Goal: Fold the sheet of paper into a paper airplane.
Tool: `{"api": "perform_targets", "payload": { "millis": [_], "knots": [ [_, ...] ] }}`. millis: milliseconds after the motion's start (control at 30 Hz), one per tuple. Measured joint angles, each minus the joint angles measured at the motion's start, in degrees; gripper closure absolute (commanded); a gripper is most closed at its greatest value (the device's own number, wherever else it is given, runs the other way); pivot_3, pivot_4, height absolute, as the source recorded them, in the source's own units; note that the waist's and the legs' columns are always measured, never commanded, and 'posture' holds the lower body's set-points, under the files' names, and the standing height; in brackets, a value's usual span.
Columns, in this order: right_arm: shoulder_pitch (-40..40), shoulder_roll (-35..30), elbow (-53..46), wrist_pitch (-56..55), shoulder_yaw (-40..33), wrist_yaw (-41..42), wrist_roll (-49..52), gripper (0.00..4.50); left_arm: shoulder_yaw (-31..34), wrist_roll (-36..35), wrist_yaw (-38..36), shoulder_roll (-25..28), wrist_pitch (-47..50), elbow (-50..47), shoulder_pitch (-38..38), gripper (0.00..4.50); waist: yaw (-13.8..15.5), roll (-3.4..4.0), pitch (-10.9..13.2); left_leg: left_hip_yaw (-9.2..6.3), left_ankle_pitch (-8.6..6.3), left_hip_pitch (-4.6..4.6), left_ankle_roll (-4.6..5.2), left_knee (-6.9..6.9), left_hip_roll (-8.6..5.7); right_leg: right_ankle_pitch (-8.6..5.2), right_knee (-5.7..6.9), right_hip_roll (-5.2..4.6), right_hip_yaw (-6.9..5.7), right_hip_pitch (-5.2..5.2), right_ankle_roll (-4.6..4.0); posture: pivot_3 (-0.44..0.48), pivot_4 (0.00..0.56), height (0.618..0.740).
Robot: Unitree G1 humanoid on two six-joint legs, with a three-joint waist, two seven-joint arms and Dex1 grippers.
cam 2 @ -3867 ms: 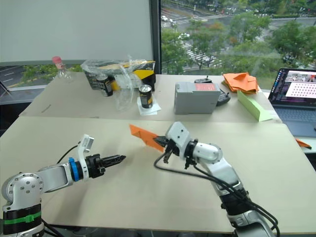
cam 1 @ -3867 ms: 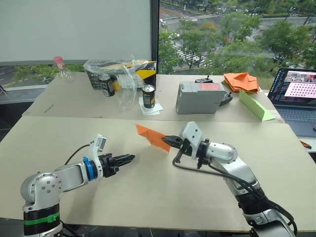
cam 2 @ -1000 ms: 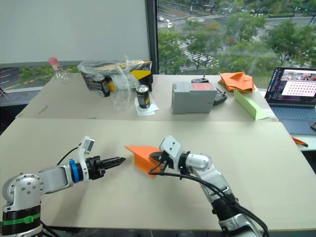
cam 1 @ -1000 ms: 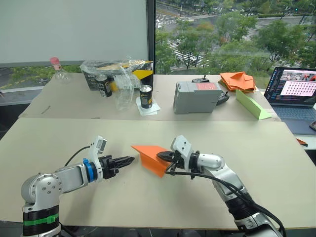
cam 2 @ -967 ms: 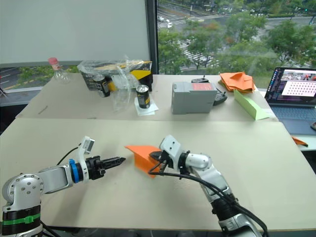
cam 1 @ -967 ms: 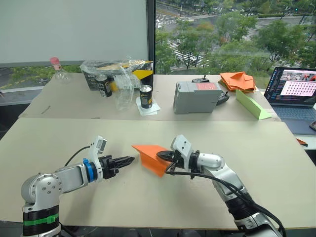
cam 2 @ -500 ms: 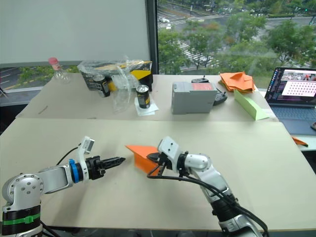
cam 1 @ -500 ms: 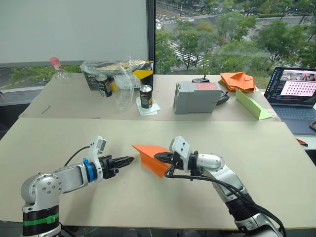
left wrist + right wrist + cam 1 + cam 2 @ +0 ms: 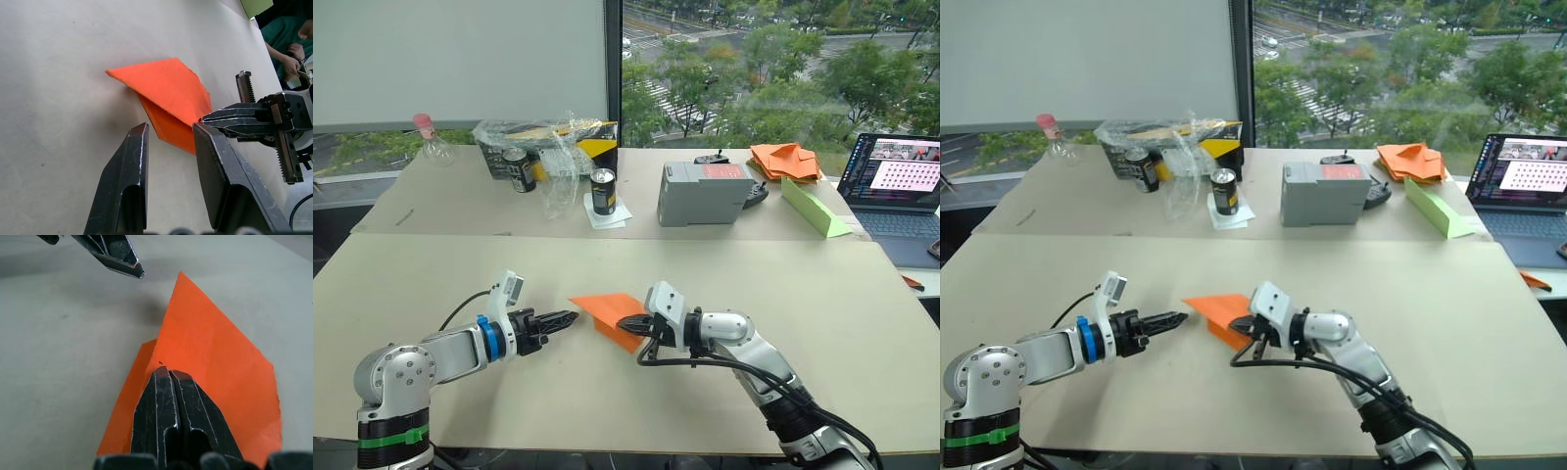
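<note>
The right gripper (image 9: 628, 322) stayed pinched on the paper (image 9: 610, 315) and moved it lower, closer to the left gripper (image 9: 566, 318). The left one's jaws were slightly apart.

The two head cameras look forward and down from above the near table (image 9: 431, 284), taking in both arms, the far table and the window. Each wrist camera sits close behind its own fingers, low over the tabletop. The left one faces the right gripper (image 9: 208, 117); the right one faces the left gripper (image 9: 132, 267). All four share the paper (image 9: 607, 311).
</note>
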Motion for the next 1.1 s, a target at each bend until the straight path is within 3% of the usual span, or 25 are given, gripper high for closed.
{"api": "perform_targets", "payload": {
  "millis": [300,600,767,1100],
  "knots": [
    [0.3,-0.8,1.4,-2.3,1.3,-0.2,-2.7,4.44,-0.7,0.4,0.6,-0.2,-1.1,-0.1,-1.2,2.98,0.0,0.0,0.0,0.0,0.0,0.0,0.0,0.01,0.0,0.0,0.01,0.0,0.0,0.01,0.0,0.0,0.15,0.74],
    [0.4,-0.7,1.7,-3.0,1.4,-0.4,-3.4,4.44,-11.8,9.5,-0.5,0.0,-8.7,-0.4,-3.1,2.98,0.3,-0.01,0.0,0.02,0.01,0.02,-0.02,0.02,0.0,0.0,0.02,0.0,0.01,0.02,0.0,0.0,0.15,0.74],
    [0.4,-0.7,1.7,-3.1,1.4,-0.6,-3.7,4.5,-15.7,13.0,-2.7,-0.4,-12.1,0.1,-5.1,4.48,0.5,-0.01,0.0,0.02,0.0,0.02,-0.01,0.03,0.0,0.0,0.02,0.0,0.0,0.02,0.0,0.0,0.15,0.74],
    [1.4,-0.6,0.9,-3.1,1.3,-1.6,-3.7,4.5,-21.0,18.6,-6.2,-1.0,-15.2,4.9,-7.9,4.48,0.7,-0.01,0.0,0.03,0.01,0.03,-0.01,0.05,-0.02,0.0,0.04,0.0,0.0,0.04,0.0,0.0,0.15,0.74]
  ]
}}
